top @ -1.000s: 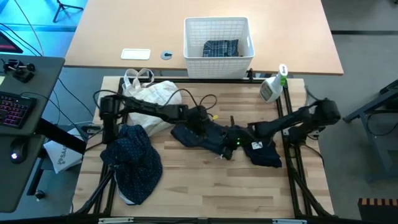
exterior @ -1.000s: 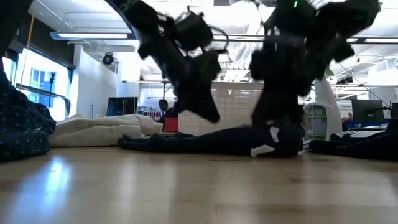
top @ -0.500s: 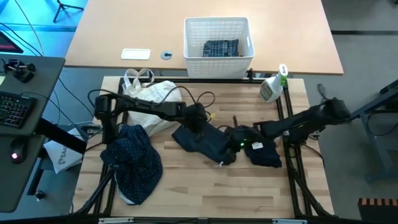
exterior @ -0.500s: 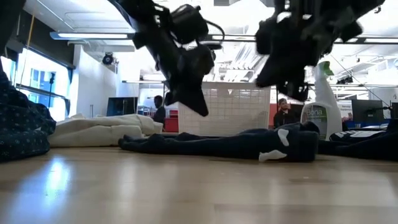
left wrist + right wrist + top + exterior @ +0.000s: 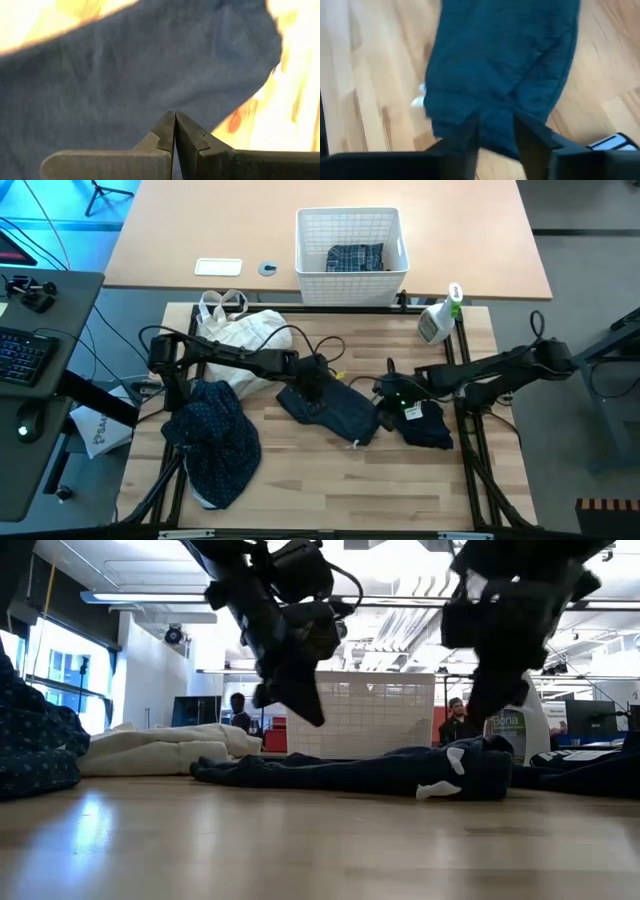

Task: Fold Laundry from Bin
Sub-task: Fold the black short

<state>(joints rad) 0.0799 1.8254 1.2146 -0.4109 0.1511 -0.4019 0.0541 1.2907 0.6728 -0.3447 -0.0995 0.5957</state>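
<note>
A plain dark navy piece (image 5: 335, 410) lay crumpled at the frame's centre. A dotted navy shirt (image 5: 215, 440) sat heaped lower left. The white lattice bin (image 5: 351, 230), top centre, held seemingly plaid cloth (image 5: 355, 257).

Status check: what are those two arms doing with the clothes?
Left gripper shut, above dark navy garment. Right gripper open, holding nothing. Nothing in the way.

Left gripper (image 5: 174, 131) hangs with fingers pressed together; right gripper (image 5: 496, 131) hangs with fingers parted.
</note>
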